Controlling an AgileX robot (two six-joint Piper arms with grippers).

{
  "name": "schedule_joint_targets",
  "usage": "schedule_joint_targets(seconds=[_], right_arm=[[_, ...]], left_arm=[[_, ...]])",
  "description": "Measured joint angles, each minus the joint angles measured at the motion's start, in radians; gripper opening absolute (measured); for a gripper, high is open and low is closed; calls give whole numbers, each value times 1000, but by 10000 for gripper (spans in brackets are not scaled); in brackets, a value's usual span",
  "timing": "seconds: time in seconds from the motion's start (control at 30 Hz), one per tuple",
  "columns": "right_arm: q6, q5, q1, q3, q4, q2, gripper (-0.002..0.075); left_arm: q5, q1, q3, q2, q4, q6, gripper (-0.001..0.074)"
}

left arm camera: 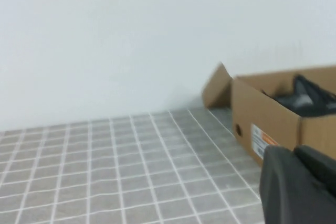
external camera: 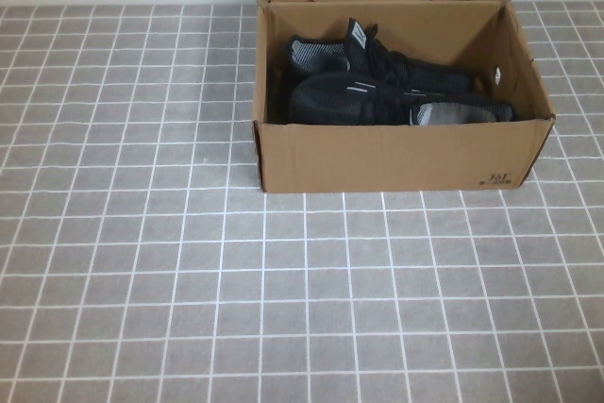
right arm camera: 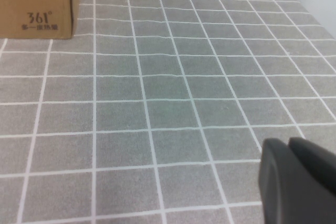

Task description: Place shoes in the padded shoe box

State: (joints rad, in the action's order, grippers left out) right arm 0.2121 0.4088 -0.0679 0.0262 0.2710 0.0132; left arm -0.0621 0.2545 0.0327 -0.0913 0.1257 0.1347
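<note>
Grey tiled tabletop (external camera: 189,280) against a white wall. Both black sneakers (external camera: 377,92) lie inside the cardboard shoe box (external camera: 396,158). Left gripper (left arm camera: 299,187) and right gripper (right arm camera: 296,174) sit withdrawn at the wrist views' edges; both are shut and empty. Placement appears complete; arms should stay clear of the flaps.

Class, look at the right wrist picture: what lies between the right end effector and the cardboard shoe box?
Only bare grey tiled table lies between the right end effector and the shoe box, in the right wrist view.
</note>
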Motion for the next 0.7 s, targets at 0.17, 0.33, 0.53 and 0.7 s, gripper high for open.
schedule_joint_targets(seconds=[0.17,0.33,0.53,0.7], right_arm=[[0,0,0,0,0,0,-8],[0,0,0,0,0,0,-8],[0,0,0,0,0,0,-8],[0,0,0,0,0,0,-8]], left_arm=[[112,-62,-55,96,-5,-10,-2],[368,-124,-60,101,-16,-17,-2],[437,-138,-61,101,-16,-21,-2],[441,-140,-61,103,-16,-21,-2]])
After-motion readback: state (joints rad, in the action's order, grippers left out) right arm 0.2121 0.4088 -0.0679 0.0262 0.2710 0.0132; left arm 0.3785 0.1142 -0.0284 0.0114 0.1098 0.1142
